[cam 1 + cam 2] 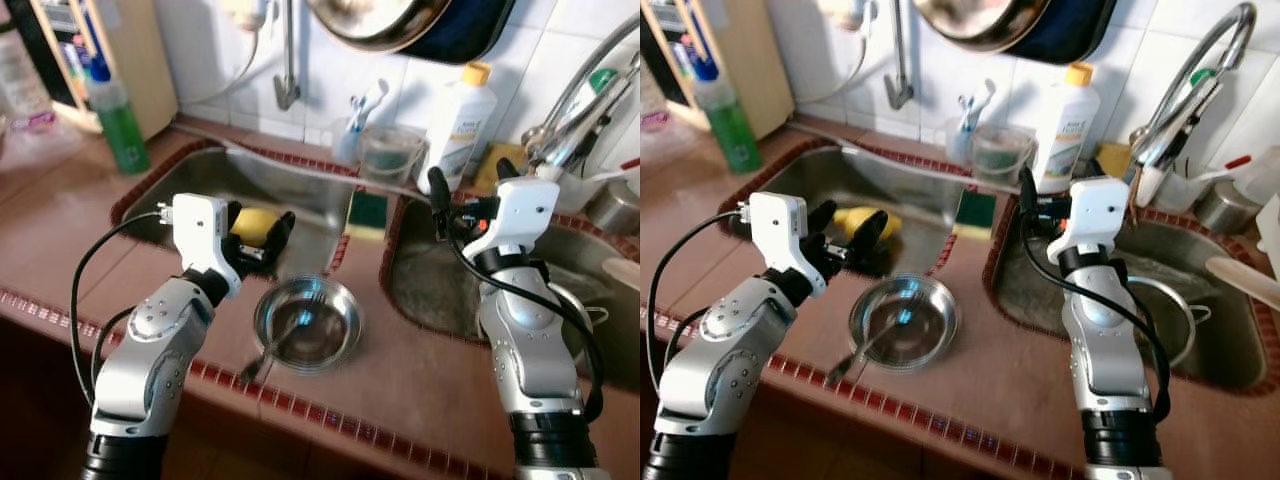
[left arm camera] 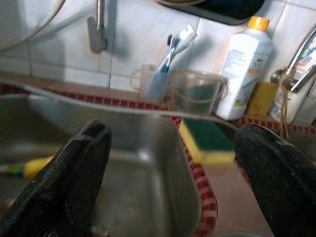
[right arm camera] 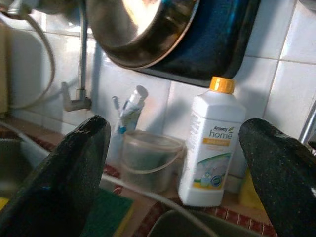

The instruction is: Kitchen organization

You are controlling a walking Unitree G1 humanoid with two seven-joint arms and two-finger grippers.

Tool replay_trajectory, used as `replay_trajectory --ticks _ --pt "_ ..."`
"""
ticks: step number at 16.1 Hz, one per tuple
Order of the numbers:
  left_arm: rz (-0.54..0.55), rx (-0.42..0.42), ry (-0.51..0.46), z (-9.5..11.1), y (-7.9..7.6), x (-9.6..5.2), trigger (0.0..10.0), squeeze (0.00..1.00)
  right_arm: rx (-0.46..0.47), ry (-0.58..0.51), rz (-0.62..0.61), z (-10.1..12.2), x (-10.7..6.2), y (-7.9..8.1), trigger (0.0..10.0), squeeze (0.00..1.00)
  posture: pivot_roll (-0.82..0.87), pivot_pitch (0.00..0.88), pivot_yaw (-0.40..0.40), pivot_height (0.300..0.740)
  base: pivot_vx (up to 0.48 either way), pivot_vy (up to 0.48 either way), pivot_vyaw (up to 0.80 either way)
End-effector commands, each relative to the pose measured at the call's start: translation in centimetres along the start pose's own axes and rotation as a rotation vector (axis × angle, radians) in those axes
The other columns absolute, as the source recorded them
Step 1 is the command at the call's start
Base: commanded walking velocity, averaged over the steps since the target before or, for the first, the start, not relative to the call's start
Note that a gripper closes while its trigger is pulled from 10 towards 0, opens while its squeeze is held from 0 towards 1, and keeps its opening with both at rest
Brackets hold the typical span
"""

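Note:
A round steel bowl [image 1: 307, 322] with a spoon [image 1: 268, 352] in it sits on the brown tiled counter between two sinks. My left gripper [image 1: 260, 235] is open, hovering over the near edge of the left sink [image 1: 200, 180], just behind and left of the bowl. A yellow object [image 1: 255, 222] lies in that sink beyond the fingers. A green-and-yellow sponge [image 2: 206, 140] rests on the divider between the sinks. My right gripper [image 1: 470, 180] is open and raised above the right sink [image 1: 430, 290], pointing toward a white bottle [image 3: 210, 160] with an orange cap.
Against the tiled wall stand a clear plastic cup [image 1: 390, 152] and a toothbrush holder [image 1: 350, 135]. A green spray bottle [image 1: 118, 115] stands at the far left. A chrome faucet [image 1: 580, 100] arches over the right sink, where a pot [image 1: 1160, 320] lies. Pans [image 3: 148, 29] hang overhead.

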State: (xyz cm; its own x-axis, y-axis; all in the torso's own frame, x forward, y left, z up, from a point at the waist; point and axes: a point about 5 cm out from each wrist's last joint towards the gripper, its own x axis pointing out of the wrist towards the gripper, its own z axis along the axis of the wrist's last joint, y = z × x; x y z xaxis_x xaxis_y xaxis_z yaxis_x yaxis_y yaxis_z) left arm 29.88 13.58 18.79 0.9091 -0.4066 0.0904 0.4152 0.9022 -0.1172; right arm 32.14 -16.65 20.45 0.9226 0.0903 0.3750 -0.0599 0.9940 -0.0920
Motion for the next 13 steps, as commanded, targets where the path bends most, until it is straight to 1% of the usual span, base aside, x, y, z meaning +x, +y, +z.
replay_trajectory --ticks 1,4,8,10,13 --pt "-0.01 0.009 -0.009 0.4 -0.2 -0.1 10.0 0.0 -0.002 -0.012 -0.01 0.4 0.0 -0.2 10.0 0.0 -0.14 0.025 -0.015 0.74 -0.262 0.0 0.0" --pt "-0.012 0.015 -0.01 0.5 -0.3 -0.2 10.0 0.0 0.0 -0.011 -0.01 0.4 -0.1 -0.2 10.0 0.0 -0.14 0.027 -0.016 0.74 -0.259 0.0 0.0" --pt "-0.016 0.024 -0.017 0.5 -0.4 -0.3 10.0 0.0 0.002 -0.011 -0.01 0.4 -0.1 -0.2 10.0 0.0 -0.14 0.031 -0.017 0.74 0.0 0.0 0.0" --pt "-0.037 0.053 -0.01 0.5 -0.5 -0.5 10.0 0.0 0.0 -0.009 -0.01 0.4 -0.2 -0.2 10.0 0.0 -0.14 0.032 -0.016 0.74 0.0 0.0 0.0" --pt "-0.127 0.133 0.048 0.1 -1.3 -0.9 10.0 0.0 -0.001 0.003 0.013 0.2 -0.5 -0.1 10.0 0.0 -0.14 0.038 -0.015 0.74 0.0 0.0 0.0"
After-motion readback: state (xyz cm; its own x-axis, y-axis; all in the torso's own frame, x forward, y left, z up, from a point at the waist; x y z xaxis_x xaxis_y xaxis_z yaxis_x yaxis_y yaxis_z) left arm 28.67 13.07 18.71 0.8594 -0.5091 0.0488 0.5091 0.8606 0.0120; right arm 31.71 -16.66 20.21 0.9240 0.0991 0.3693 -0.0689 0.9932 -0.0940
